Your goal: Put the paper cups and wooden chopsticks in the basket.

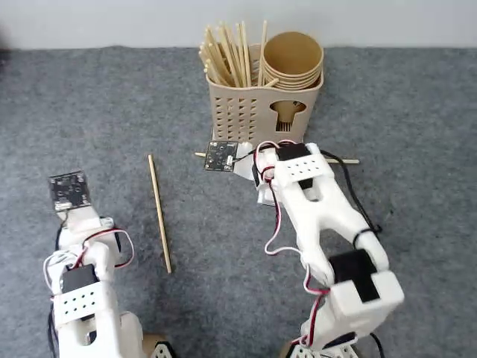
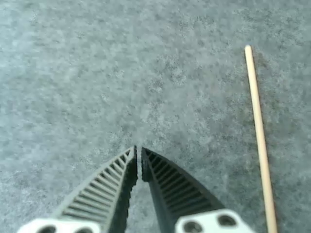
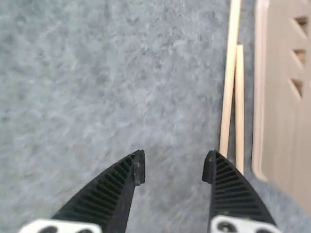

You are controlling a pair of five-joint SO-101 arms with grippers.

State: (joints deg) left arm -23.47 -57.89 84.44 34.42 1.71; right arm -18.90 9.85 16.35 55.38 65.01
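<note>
The right arm [image 1: 313,194]'s jaws are hanging released beside two chopsticks [image 3: 228,97] by the basket [image 3: 286,97]; the left arm [image 1: 82,291]'s jaws are sitting clenched, empty.

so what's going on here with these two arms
The task is filling a basket, which already holds stacked cups and a bunch of chopsticks. The right gripper is open, low by the basket's front wall, beside two chopsticks on the carpet. The left gripper is shut, empty, near a lone chopstick.
</note>
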